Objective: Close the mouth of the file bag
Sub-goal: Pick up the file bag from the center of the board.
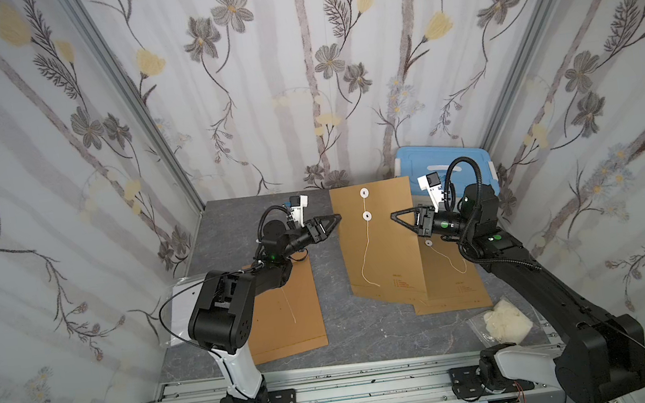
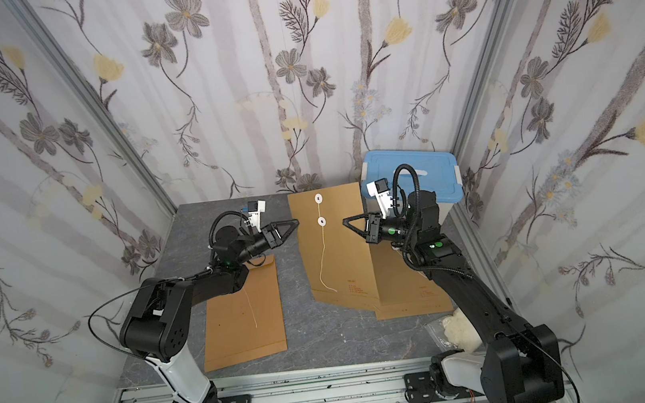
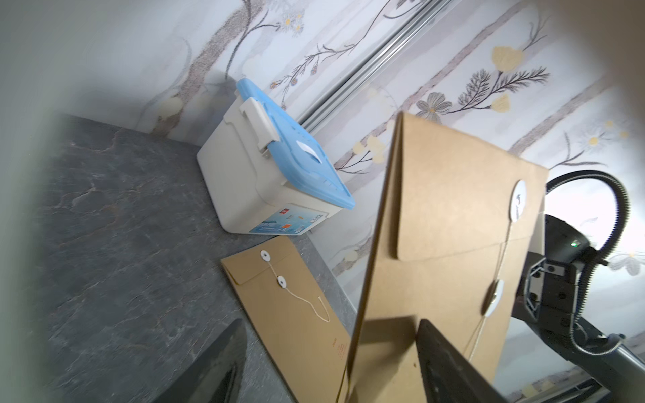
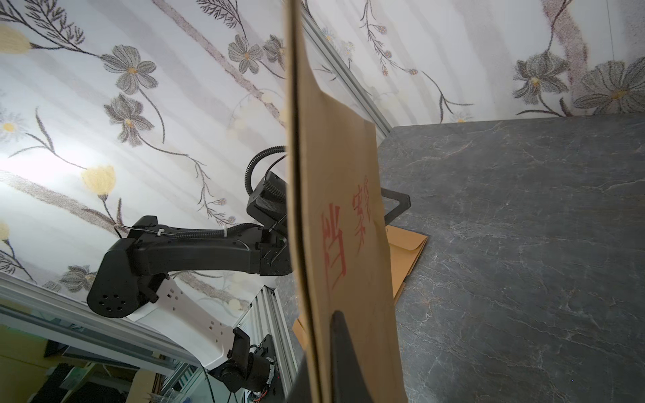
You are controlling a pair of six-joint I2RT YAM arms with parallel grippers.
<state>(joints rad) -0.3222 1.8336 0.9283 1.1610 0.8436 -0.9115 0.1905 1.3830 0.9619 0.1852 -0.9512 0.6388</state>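
Note:
A brown file bag [image 1: 380, 245] is held upright above the table in both top views, its flap [image 3: 453, 195] folded down over the mouth. Two white discs [image 1: 364, 193] sit on flap and body, and a thin string [image 1: 365, 260] hangs loose below them. My right gripper [image 1: 393, 215] is shut on the bag's right edge, with one finger [image 4: 340, 349] lying dark on the bag's printed face. My left gripper [image 1: 337, 217] stands open at the left edge. In the left wrist view that edge [image 3: 366, 279] runs between its spread fingers [image 3: 450, 366].
Two more file bags lie flat, one [image 1: 288, 311] under my left arm and one [image 1: 447, 279] at the right. A blue-lidded box [image 1: 445, 162] stands at the back right. A plastic bag of white stuff [image 1: 503, 324] lies front right, a clear sleeve [image 1: 177, 312] at the left edge.

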